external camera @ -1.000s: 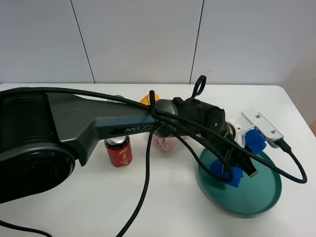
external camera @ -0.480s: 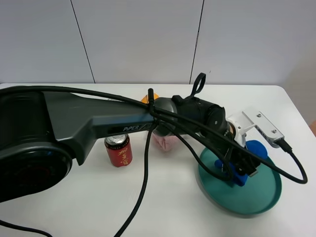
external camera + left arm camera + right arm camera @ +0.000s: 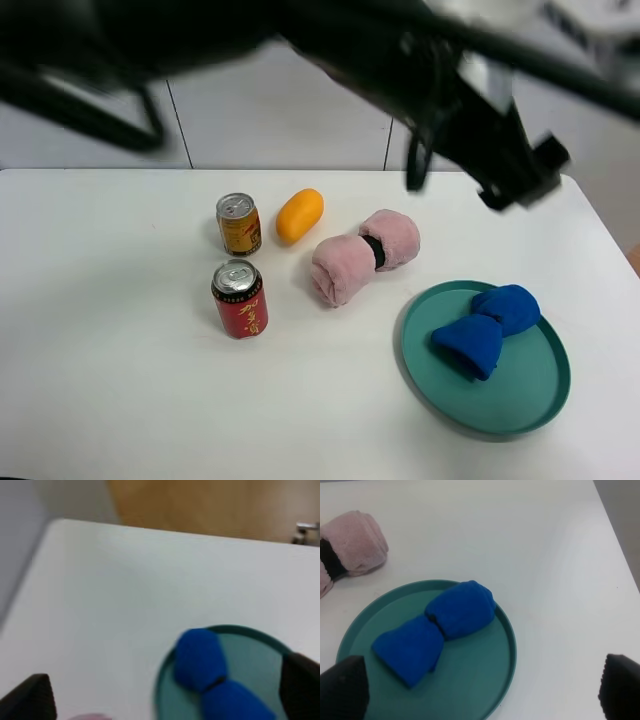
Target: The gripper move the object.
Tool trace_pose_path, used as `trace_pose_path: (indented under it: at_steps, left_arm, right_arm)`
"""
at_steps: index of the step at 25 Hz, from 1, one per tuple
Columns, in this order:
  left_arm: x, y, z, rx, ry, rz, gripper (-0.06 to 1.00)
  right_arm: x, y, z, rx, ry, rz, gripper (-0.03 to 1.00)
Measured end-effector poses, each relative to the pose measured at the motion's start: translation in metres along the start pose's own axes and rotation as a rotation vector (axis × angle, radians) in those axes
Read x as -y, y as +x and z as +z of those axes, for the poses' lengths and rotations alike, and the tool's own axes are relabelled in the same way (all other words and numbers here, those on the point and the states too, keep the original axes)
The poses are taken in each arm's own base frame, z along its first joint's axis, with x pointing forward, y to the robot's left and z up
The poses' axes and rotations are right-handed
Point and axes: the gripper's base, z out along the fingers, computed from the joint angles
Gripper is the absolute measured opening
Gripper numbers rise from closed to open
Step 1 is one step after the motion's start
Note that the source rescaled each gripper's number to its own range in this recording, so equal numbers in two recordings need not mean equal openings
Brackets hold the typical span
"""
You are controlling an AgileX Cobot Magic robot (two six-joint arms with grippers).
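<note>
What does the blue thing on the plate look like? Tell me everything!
The blue roll is bright blue and looks soft, like plush fabric. It is pinched tight in the middle, so it has two puffy ends, a bit like a bow. It lies flat on its side inside the green plate, slanting across it, with one end near the rim. Only the plate touches it. No fingers hold it; both grippers are open and off it.

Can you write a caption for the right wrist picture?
Bright blue bow-shaped fabric roll lying in round green plate, pink plush roll beside it.
</note>
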Motion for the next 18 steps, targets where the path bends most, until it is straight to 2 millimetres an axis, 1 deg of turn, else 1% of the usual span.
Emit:
trace_pose_path:
  at_steps: [2, 3, 5, 6, 7, 9, 11, 13, 14, 16, 17, 18]
  left_arm:
    - [-0.041, 0.0, -0.048, -0.015, -0.127, -0.009, 1.0]
    - [-0.057, 0.004, -0.068, -0.048, -0.18, -0.012, 1.0]
    - [-0.093, 0.017, -0.117, -0.113, -0.312, -0.038, 1.0]
    - [-0.107, 0.025, -0.141, -0.156, -0.373, -0.052, 1.0]
    - [-0.117, 0.033, -0.162, -0.201, -0.42, -0.063, 1.0]
    - [-0.134, 0.05, -0.213, -0.284, -0.526, -0.096, 1.0]
    - [-0.139, 0.067, -0.257, -0.38, -0.602, -0.141, 1.0]
    - [-0.139, 0.08, -0.302, -0.413, -0.719, -0.203, 1.0]
    - [-0.136, 0.085, -0.319, -0.417, -0.768, -0.234, 1.0]
    - [-0.122, 0.092, -0.358, -0.403, -0.89, -0.3, 1.0]
    - [-0.111, 0.093, -0.375, -0.385, -0.946, -0.329, 1.0]
    - [-0.1, 0.094, -0.387, -0.366, -0.985, -0.351, 1.0]
  right_arm:
    - [0.0, 0.0, 0.0, 0.0, 0.0, 0.0, 1.0]
    - [0.0, 0.0, 0.0, 0.0, 0.0, 0.0, 1.0]
    - [0.0, 0.0, 0.0, 0.0, 0.0, -0.001, 1.0]
    - [0.0, 0.0, 0.0, 0.0, 0.0, -0.001, 1.0]
    - [0.0, 0.0, 0.0, 0.0, 0.0, -0.001, 1.0]
    - [0.0, 0.0, 0.0, 0.0, 0.0, -0.001, 1.0]
    - [0.0, 0.0, 0.0, 0.0, 0.0, -0.001, 1.0]
    - [0.0, 0.0, 0.0, 0.0, 0.0, -0.001, 1.0]
    - [0.0, 0.0, 0.0, 0.0, 0.0, -0.001, 1.0]
    - [0.0, 0.0, 0.0, 0.0, 0.0, -0.001, 1.0]
    - [0.0, 0.0, 0.0, 0.0, 0.0, -0.001, 1.0]
    - [0.0, 0.0, 0.0, 0.0, 0.0, -0.001, 1.0]
